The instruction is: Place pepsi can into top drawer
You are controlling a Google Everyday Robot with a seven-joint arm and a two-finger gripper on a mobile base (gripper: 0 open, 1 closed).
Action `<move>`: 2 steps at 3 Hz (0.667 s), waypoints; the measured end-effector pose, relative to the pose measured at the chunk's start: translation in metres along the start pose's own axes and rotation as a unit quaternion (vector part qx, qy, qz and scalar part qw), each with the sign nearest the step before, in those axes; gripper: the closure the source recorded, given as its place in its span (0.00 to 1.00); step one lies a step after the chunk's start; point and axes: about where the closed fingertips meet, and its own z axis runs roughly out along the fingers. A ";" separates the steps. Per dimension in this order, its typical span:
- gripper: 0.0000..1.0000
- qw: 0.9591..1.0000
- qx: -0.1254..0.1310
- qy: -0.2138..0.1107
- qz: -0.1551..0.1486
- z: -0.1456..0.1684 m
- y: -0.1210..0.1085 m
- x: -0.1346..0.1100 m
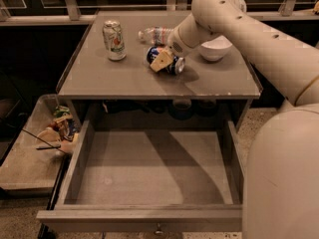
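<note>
The pepsi can [177, 65] lies on its side on the table top [124, 78], with the gripper [162, 61] right on it. I cannot tell whether it has hold. I judge this the grasp step. Next I'd lift clear, then carry forward over the open top drawer [149, 168].
</note>
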 end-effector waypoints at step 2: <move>1.00 1.000 -0.003 0.002 -0.024 -0.011 0.006 -0.005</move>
